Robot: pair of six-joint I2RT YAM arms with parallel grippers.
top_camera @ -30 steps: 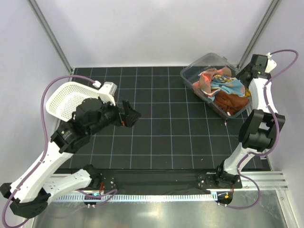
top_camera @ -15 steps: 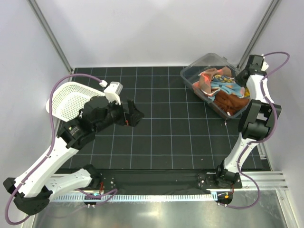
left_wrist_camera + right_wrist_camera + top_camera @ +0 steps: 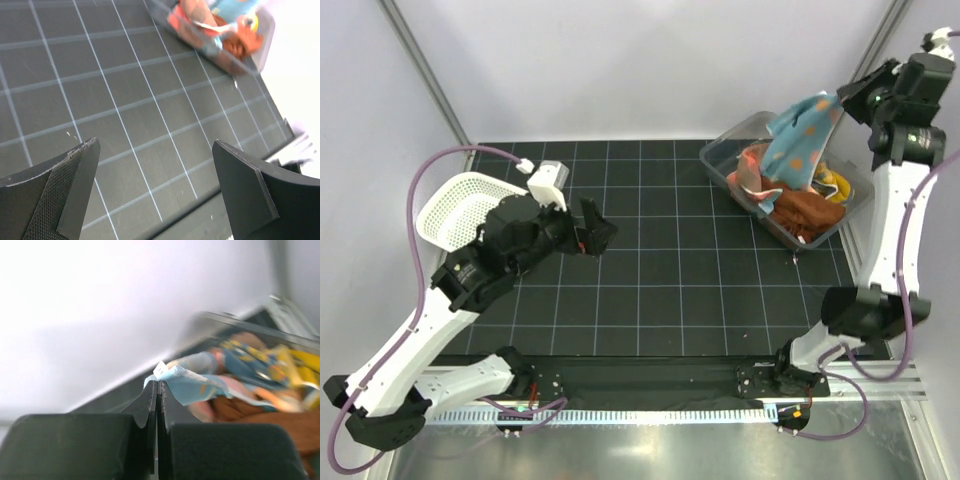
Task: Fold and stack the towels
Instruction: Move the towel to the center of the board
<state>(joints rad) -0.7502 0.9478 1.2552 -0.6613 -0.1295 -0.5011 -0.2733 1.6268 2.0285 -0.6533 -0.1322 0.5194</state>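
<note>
A light blue towel with orange spots (image 3: 798, 142) hangs in the air above the clear plastic bin (image 3: 724, 160), pinched at its top corner by my right gripper (image 3: 842, 101), which is shut on it. The right wrist view shows the blue towel (image 3: 192, 385) caught between the closed fingers (image 3: 150, 400). More towels lie in the bin: a rust-brown one (image 3: 808, 212), a red-orange one (image 3: 752, 166) and a yellow-blue one (image 3: 830, 182). My left gripper (image 3: 597, 232) hovers open over the black mat with nothing in it, fingers (image 3: 75, 185) wide apart.
A white mesh basket (image 3: 455, 205) sits at the left of the black gridded mat (image 3: 660, 290). The bin (image 3: 262, 45) shows at the top of the left wrist view. White walls and grey frame posts enclose the back and sides.
My right gripper shut on the blue spotted towel in the bin and rose, lifting it well above the bin. The left arm shifted slightly, still open.
</note>
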